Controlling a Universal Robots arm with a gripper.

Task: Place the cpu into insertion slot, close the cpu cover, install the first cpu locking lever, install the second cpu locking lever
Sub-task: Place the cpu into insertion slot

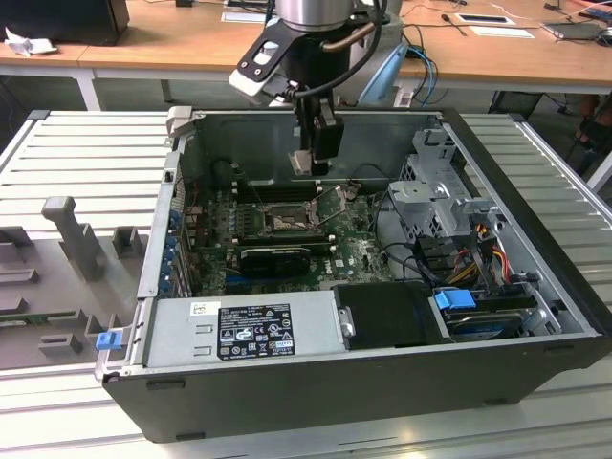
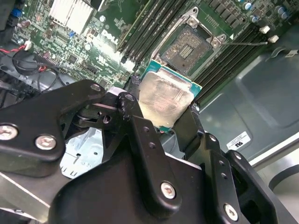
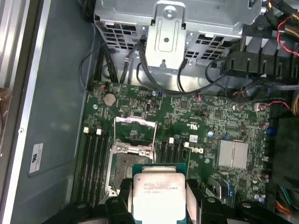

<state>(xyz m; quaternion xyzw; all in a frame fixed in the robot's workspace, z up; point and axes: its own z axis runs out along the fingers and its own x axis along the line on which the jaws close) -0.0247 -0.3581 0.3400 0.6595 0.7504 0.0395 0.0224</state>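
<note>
The cpu [image 2: 164,99] hangs gripped, short of the insertion slot [image 2: 189,46].
The fingers [image 2: 188,127] are closed on two opposite edges, chip flat; the bare slot lies ahead of them and lower, apparently not yet underneath.

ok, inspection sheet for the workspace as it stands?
Surface: ribbed metal table carrying the open computer case.
Job's things: cpu held above the motherboard, not seated; insertion slot empty, contacts exposed; cpu cover appears swung open.
Clutter: grey fixture blocks on the table, at the exterior view's left.
Gripper: gripper shut on the cpu's edges, near the slot.
Cables: black leads by the drive cage; coloured bundle inside the case, at the exterior view's right.
Surroundings: wooden desk behind the table.
</note>
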